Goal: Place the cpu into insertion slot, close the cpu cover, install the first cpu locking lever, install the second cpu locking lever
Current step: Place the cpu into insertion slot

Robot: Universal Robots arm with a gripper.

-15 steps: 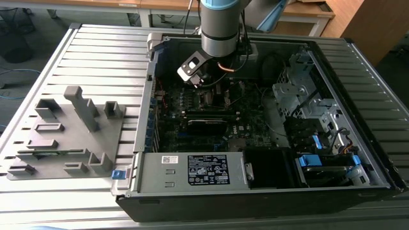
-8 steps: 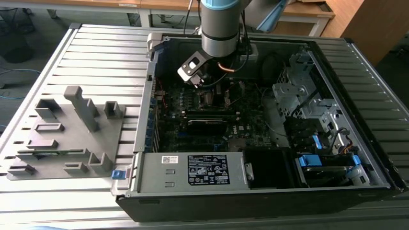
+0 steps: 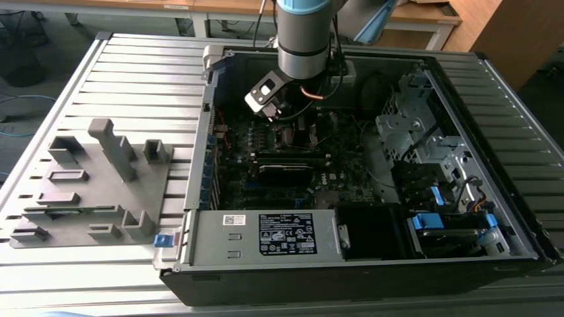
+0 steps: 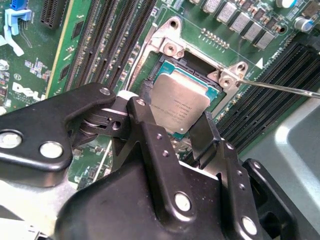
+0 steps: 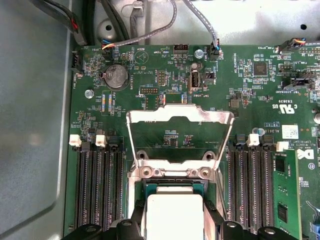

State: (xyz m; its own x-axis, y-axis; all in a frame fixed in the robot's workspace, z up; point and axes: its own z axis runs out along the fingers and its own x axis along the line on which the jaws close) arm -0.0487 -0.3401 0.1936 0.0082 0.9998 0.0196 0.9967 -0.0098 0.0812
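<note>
— What does our claw (image 4: 177,114) hold?
— We see its black fingers (image 4: 144,119) clamped on two opposite edges of the cpu (image 4: 182,97). The chip sits over the insertion slot (image 4: 169,66); we cannot tell whether it is fully seated.
— What crowds it?
— Memory slots (image 4: 112,40) flank the socket on both sides, and a thin metal rod (image 4: 280,88) juts from one corner of its rim.
— And the other views?
— In the first wrist view we find the cpu cover (image 5: 180,116) standing open beyond the slot, with a coin battery (image 5: 115,76) farther off. The exterior view gives us the arm (image 3: 304,39) hanging into the open computer case (image 3: 352,281) on the slatted bench (image 3: 132,72). A grey fixture tray (image 3: 88,191) lies at the exterior view's left.
</note>
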